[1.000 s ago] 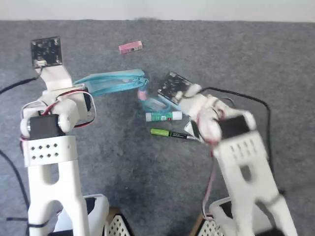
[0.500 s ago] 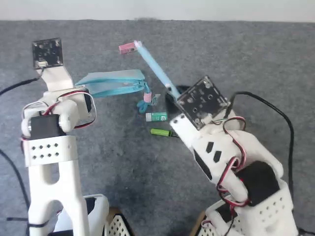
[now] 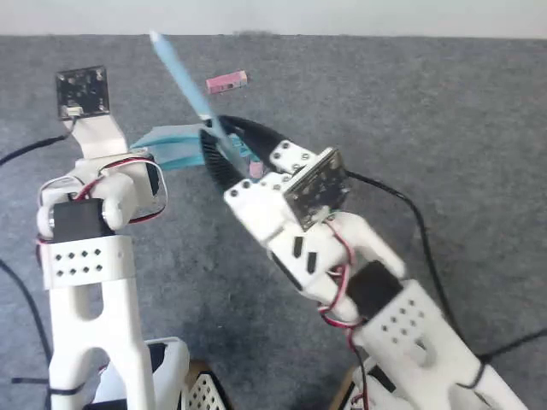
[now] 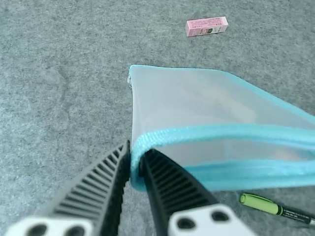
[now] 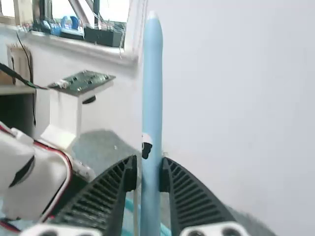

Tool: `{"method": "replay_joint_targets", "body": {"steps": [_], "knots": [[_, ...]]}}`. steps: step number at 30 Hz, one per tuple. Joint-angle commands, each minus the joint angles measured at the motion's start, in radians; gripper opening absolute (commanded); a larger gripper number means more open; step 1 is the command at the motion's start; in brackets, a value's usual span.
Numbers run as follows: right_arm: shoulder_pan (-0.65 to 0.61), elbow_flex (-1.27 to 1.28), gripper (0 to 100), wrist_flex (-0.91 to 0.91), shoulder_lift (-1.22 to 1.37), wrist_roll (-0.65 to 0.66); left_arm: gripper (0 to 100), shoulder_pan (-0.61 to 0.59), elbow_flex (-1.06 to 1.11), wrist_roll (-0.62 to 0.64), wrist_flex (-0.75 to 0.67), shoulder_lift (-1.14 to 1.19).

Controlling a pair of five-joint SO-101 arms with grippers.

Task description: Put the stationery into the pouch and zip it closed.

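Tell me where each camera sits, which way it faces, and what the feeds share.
High view: fixed above, looking down on the table; left arm and right arm show.
Left wrist view: on the left arm, looking down past the left gripper, shut on the pouch.
Right wrist view: on the right arm, facing a white wall; right gripper clamps the blue pen.
Shared: high and left wrist views show pouch and eraser.

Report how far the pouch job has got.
Done: nothing clearly packed yet. In hand: the left gripper clamps a corner of the translucent teal-zippered pouch; the right gripper holds the light blue pen raised. Left: that pen, the pink rectangular eraser, the green marker, the green-and-white glue stick, then zipping.
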Motion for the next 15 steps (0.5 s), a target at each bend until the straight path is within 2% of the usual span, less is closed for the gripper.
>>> {"method": "replay_joint_targets", "body": {"steps": [1,6,8,11,15], "knots": [[-0.005,0.006,0.8,-0.191,0.050,0.052,1,-0.009,-0.007,0.014,-0.018,0.002],[-0.002,0.002,0.8,-0.278,0.183,0.098,1,-0.009,-0.007,0.014,-0.018,0.002],[0.002,0.005,0.7,-0.259,0.223,0.100,1,-0.009,-0.007,0.014,-0.018,0.002],[0.042,-0.028,0.7,-0.002,0.223,0.152,1,-0.009,-0.007,0.014,-0.018,0.002],[0.047,-0.229,0.7,0.549,0.199,0.236,1,-0.009,-0.007,0.014,-0.018,0.002]]}}
